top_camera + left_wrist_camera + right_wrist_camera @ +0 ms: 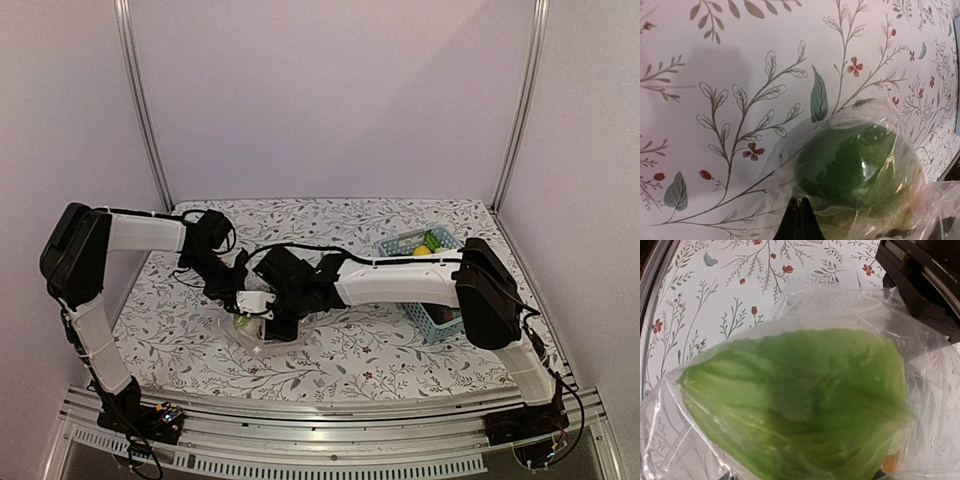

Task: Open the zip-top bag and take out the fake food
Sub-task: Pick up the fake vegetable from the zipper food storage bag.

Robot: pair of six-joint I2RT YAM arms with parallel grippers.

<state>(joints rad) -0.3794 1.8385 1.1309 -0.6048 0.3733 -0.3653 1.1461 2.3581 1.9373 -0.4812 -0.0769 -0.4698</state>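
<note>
The zip-top bag point(258, 338) lies crumpled on the flowered table point(330, 350), left of centre and near the front. My left gripper point(800, 220) is shut, its two dark fingertips together with a fold of the bag's plastic point(785, 165) between them. A dark green leafy piece of fake food point(860, 167) shows through the film just beyond. My right gripper point(802, 476) is pushed up against the bag. A large light-green leafy piece point(800, 400) fills its view, with only dark finger corners showing at the bottom edge. An orange piece point(890, 462) peeks out beside it.
A light-blue slotted basket point(402, 243) stands at the back right, partly under my right arm, holding a yellow piece point(422, 250) and a green piece point(434, 238). My left wrist point(920, 285) sits close at the right wrist view's top right. Metal frame rails border the table.
</note>
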